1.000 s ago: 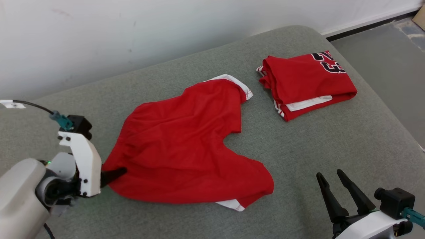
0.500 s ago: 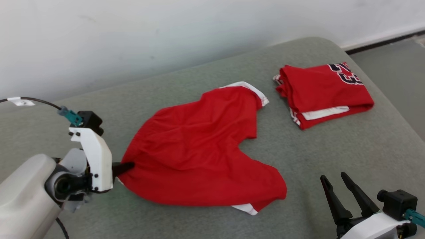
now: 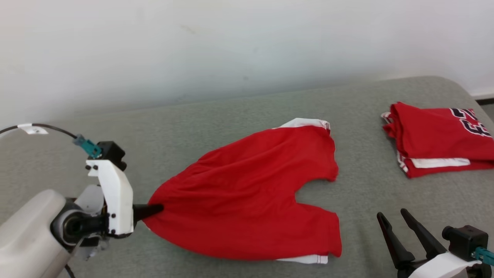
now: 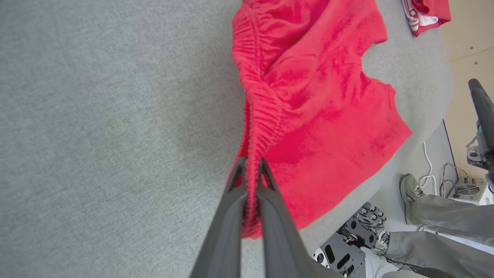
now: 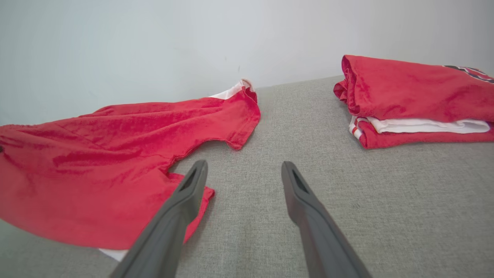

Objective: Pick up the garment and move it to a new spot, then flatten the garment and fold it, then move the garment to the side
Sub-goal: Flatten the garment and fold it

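The left gripper [image 4: 250,166] is clamped on the elastic waistband of the red shorts [image 3: 251,193], which lie spread on the grey cushion [image 3: 216,116]; the right gripper [image 5: 244,165] stands open, holding nothing

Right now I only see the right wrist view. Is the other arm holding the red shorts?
Observer: Yes. The left gripper has its fingers shut on the gathered waistband of the red shorts.
Operator: Is my gripper touching them?
Observer: No. In the head view the right gripper stands open beside the shorts' near leg, with bare grey cushion between.
Operator: Is anybody close?
Observer: The left wrist view shows a person's legs and a shoe past the cushion's edge.
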